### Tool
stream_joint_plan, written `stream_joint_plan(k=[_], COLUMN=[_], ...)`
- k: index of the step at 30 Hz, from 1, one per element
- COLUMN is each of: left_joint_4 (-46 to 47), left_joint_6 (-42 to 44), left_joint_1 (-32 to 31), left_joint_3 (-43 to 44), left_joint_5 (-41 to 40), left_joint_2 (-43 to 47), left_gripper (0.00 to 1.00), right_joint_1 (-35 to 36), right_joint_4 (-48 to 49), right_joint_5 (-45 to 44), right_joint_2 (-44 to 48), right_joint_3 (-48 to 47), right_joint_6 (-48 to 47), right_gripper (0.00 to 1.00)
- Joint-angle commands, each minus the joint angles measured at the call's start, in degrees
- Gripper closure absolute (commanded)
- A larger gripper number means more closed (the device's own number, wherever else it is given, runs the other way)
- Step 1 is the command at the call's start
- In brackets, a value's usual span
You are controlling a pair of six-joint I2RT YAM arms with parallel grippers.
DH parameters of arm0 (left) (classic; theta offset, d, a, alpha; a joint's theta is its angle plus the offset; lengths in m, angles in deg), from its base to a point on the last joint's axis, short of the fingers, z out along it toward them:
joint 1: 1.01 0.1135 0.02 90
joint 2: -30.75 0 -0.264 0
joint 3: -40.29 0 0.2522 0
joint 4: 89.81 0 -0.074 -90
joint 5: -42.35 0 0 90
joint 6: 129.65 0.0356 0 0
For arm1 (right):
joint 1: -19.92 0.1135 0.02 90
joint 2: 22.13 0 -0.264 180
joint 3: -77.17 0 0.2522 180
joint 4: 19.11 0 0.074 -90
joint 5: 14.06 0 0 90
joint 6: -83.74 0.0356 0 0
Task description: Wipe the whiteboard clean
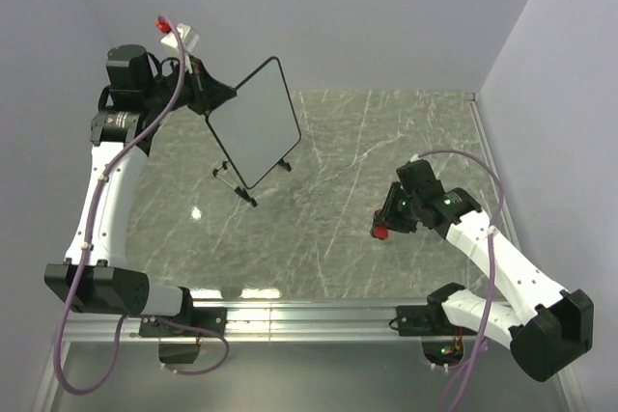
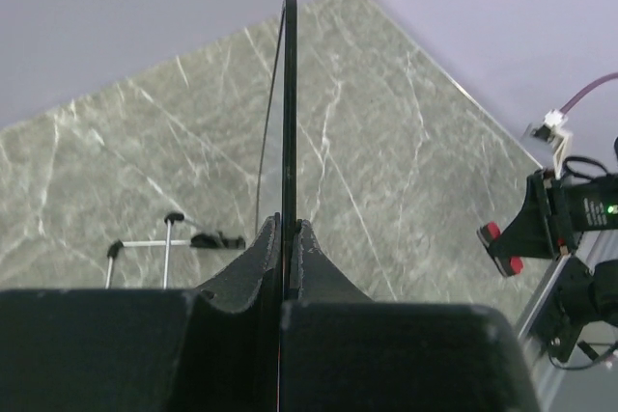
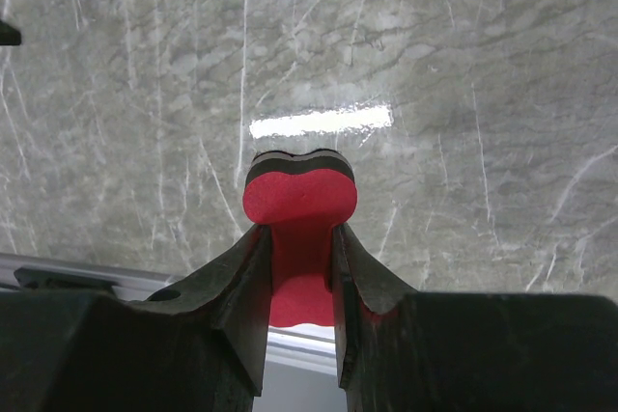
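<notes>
- Your left gripper (image 2: 288, 253) has its two fingers closed tight on the edge of the flat white rectangular whiteboard with the thin black frame (image 1: 256, 123). It holds the board up and tilted over the far-left part of the table, face turned toward the right arm.
- The board's thin black stand legs (image 1: 237, 187) hang below it. I cannot tell whether they touch the surface.
- Your right gripper (image 3: 299, 253) pinches the waist of the small red bow-tie-shaped foam eraser (image 3: 299, 202) and sits low over the right side of the table, well apart from the board.
- As I judge it, both grasps are done — the wiping too; setting the board and eraser down is what remains. The eraser is not against the board.
- The board's face looks plain pale grey from above. No scribbles show, though faint ones could be lost at this size.
- The grey marble-patterned tabletop (image 1: 386, 142) is glossy, with ceiling lights reflected in it.
- Plain pale lilac walls (image 1: 386, 16) close in the back and sides — leave room for the swing.
</notes>
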Motion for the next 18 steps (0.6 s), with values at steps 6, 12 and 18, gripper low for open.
stream_joint_plan(k=[6,12,18], left_joint_4=[9.5,8.5,8.7], left_joint_6=[0.0,1.7,2.7], left_joint_1=[0.3,0.3,0.3], left_joint_3=[-7.7,-8.9,-10.3], left_joint_5=[-0.3,-1.2,-3.4], left_joint_2=[6.0,6.0,7.0], left_gripper=[0.99,0.99,1.0], right_joint_1=[-0.4,-0.5,-0.5], right_joint_4=[-0.7,-0.2,-0.4], right_joint_5=[0.4,1.1,1.3], right_joint_2=[0.5,1.1,1.1], right_joint_3=[0.4,1.9,2.0], right_joint_6=[1.5,2.9,3.1], right_gripper=[1.0,1.0,1.0])
